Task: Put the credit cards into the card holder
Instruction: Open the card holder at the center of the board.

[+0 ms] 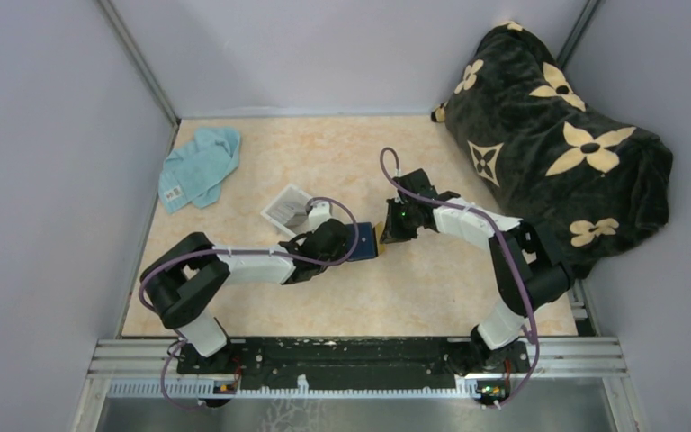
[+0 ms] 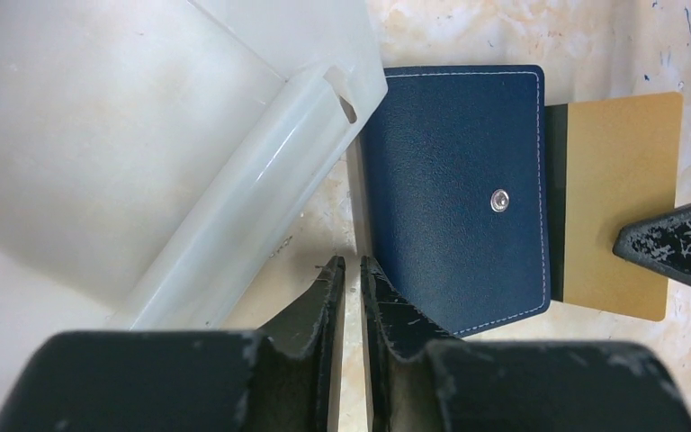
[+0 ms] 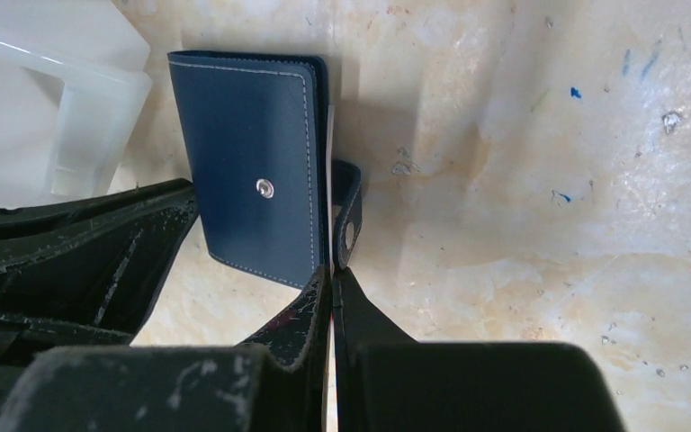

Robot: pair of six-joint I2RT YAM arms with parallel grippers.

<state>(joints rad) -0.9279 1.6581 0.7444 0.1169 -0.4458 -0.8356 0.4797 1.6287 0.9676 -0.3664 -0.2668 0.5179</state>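
Two grippers are meeting in the middle of the table [image 3: 549, 180]. The right gripper [image 3: 333, 274] is pinching the orange-yellow card [image 2: 621, 207], which is sitting partway inside the card holder [image 2: 450, 198]. The left gripper [image 2: 351, 270] is almost closed at the holder's corner, gripping it. I'd be sliding the card in flat, straight toward the clear tray [image 2: 261, 207].

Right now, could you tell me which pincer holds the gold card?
The right pincer, shut on the gold card; the left pincer grips the opposite edge of the card holder.
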